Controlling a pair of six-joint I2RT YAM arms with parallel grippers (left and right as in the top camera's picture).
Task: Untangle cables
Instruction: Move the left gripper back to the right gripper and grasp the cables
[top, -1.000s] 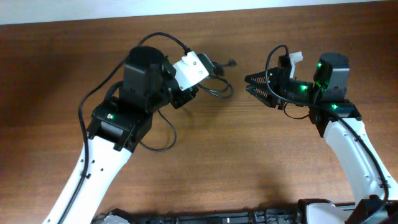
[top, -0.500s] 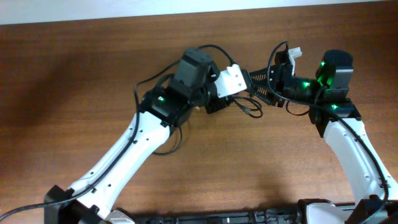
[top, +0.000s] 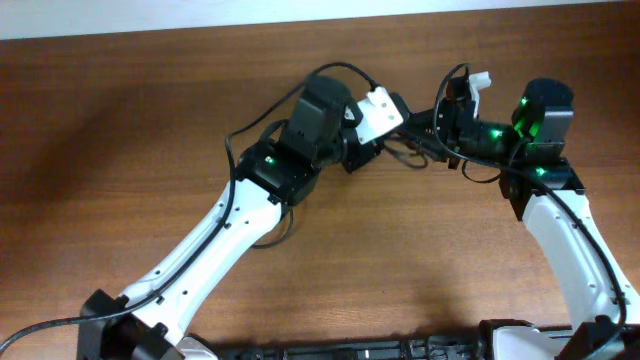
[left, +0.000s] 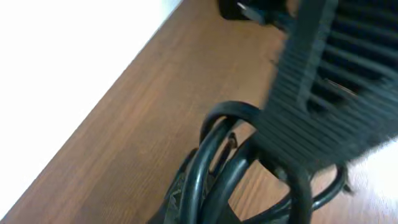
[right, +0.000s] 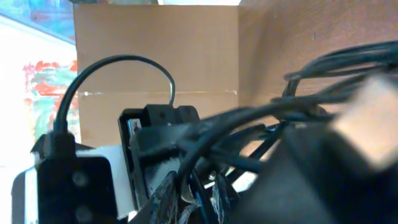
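Observation:
The cables (top: 398, 152) are a small bundle of thin black loops hanging well above the table, between the two grippers at the upper middle. My left gripper (top: 400, 128) comes in from the left and is shut on the cables (left: 217, 149), whose loops rise out of its jaws (left: 205, 211). My right gripper (top: 422, 140) meets it from the right. One ribbed black finger (left: 336, 74) of the right gripper fills the left wrist view. In the right wrist view the right gripper (right: 205, 199) is shut on strands of the cables (right: 249, 118), with the left gripper (right: 158, 137) close in front.
The brown wooden table (top: 120, 150) ends at a white strip along its far edge (top: 150, 15), close behind the grippers. The left arm's own thick black wire (top: 265, 230) loops over the table beside the arm.
The left arm has swung right with the cables, from left of centre up to the right gripper. The right gripper's jaws have narrowed onto the strands.

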